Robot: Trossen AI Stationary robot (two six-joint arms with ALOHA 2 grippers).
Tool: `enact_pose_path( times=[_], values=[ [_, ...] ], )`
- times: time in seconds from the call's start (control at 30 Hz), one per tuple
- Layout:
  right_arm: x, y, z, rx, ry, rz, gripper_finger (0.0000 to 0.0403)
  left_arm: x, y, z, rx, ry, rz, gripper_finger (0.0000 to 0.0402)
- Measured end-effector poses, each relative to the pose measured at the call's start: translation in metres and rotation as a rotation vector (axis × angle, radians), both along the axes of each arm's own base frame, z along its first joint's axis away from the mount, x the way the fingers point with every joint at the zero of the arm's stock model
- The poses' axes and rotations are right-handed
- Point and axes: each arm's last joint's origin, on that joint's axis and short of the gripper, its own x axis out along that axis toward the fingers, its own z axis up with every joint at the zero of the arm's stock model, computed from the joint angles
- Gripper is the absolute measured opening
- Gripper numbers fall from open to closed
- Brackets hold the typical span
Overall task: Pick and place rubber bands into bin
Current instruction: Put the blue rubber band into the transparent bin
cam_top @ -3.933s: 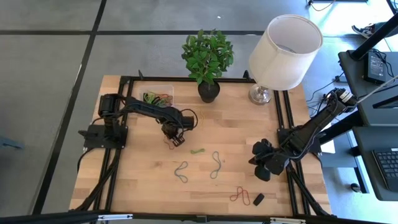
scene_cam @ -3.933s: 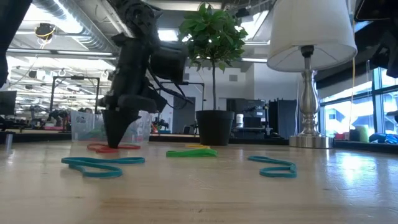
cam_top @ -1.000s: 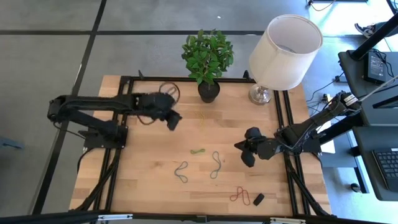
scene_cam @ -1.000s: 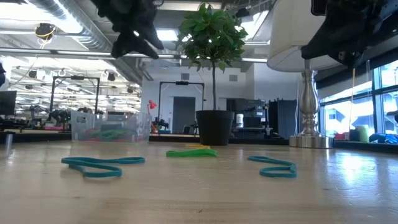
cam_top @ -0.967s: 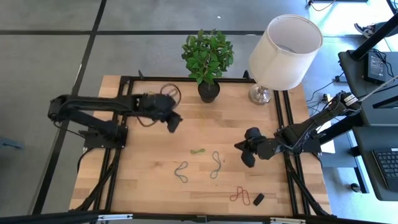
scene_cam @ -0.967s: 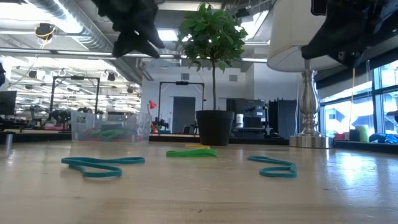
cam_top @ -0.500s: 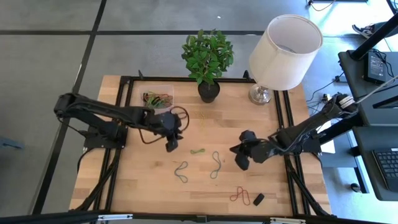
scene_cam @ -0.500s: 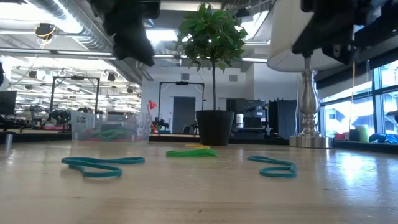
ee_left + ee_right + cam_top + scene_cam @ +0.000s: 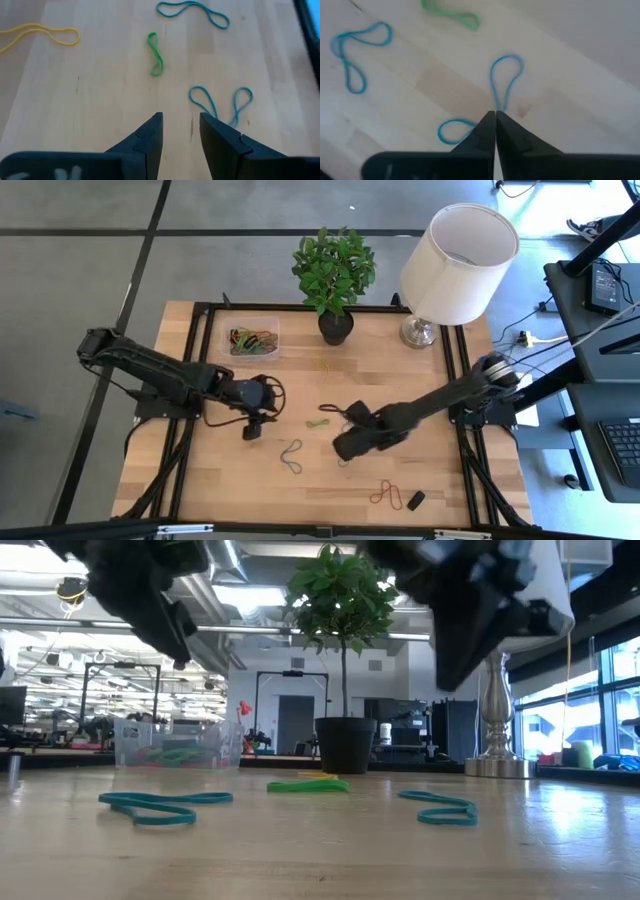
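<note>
With its fingers pressed together, the right end effector [image 9: 495, 120] hovering over the thin teal figure-eight rubber band [image 9: 492, 100] risked merely nudging it across the wooden surface [image 9: 440, 480], while the left end effector [image 9: 181, 131] stood spread and empty.

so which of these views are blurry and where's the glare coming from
Low view: both arms at the top are dark, smeared silhouettes against bright ceiling lights and the window at right, which put a sheen on the table. Right wrist view: soft all over, the blue rubber band fuzzy-edged. Left wrist view: sharper, the green rubber band crisp. High view: evenly lit, the lamp shade brightest.
</note>
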Motion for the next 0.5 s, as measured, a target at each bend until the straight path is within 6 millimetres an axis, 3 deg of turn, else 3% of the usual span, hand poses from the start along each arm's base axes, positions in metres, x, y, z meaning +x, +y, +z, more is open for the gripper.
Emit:
enact_pose_path(
  times=[0.27, 0.5],
  values=[
    [0.034, -0.01, -0.043, 0.033, 0.141, -0.085, 0.008, -0.028, 0.003, 0.009, -0.026, -0.109, -0.008, 0.0119],
    [0.043, -0.037, -0.053, 0.023, 0.179, -0.156, 0.0116, -0.039, -0.004, 0.019, -0.093, -0.152, -0.13, 0.0124]
  ],
)
